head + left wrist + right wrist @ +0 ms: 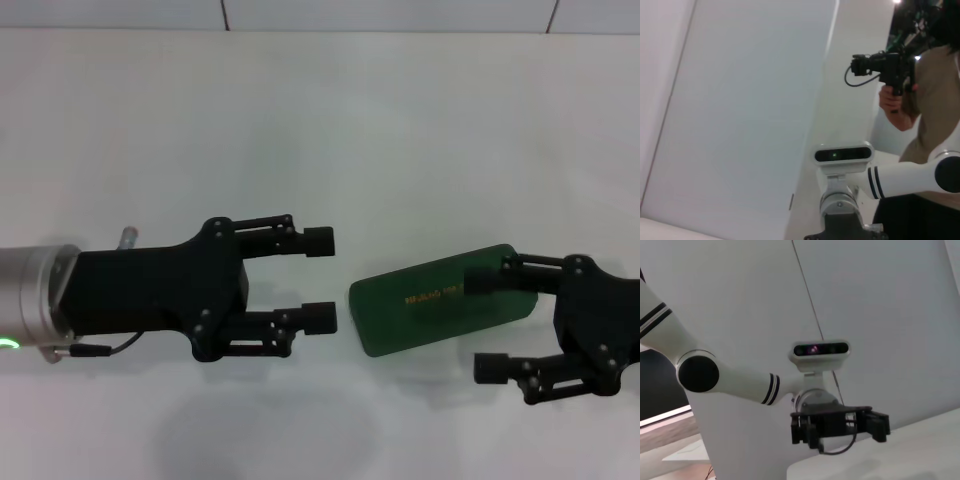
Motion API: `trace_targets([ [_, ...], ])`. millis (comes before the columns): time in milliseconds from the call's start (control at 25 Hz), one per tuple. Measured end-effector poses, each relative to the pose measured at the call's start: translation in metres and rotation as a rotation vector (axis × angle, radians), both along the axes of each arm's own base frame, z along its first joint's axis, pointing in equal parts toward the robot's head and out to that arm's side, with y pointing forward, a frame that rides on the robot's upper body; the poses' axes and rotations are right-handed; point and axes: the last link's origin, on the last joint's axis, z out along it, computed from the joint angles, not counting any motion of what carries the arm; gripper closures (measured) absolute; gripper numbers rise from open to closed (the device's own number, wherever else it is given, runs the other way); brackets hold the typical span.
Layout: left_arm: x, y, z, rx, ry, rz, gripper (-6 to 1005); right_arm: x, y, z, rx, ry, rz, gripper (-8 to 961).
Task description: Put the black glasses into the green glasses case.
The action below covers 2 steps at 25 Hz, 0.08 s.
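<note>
The green case (445, 298) lies shut on the white table (320, 120), right of centre in the head view, its long axis tilted so the far end sits toward the robot's right. Small gold lettering runs across the lid. No glasses show in any of the three views, so whether they sit inside the closed case cannot be told.

The right gripper (485, 325) reaches in from the right edge of the head view, its jaws spread wide. Its farther finger (500, 272) overlaps the right end of the lid, though whether it touches the case or hangs just above it is hard to judge from this angle. The nearer finger (495, 368) sits off the case's near edge, over bare table. Nothing is clamped between them.

The left gripper (320, 279) faces the case from the left, level above the table, its jaws likewise parted and empty. Its fingertips stop just short of the case's left end, with a strip of table showing between.

The left wrist view looks across to the right arm's wrist camera (843, 154) on its white, black-banded forearm, with a person (935, 105) in a tan top behind it holding a black camera device (885, 67). The right wrist view shows the opposite: the left arm (730, 377), its wrist camera (820, 349), and the black gripper below it at the table edge, against a plain white wall (880, 300).
</note>
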Motion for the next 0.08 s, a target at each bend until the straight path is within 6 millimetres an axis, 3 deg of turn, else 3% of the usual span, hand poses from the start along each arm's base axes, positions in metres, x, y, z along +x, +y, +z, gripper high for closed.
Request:
trace_targets([
  [80,-0.0009,-0.0012,-0.001,-0.001,-0.004,0.007,274,-0.0015,0.0009,0.0004,0.002,0.005,0.003,69],
])
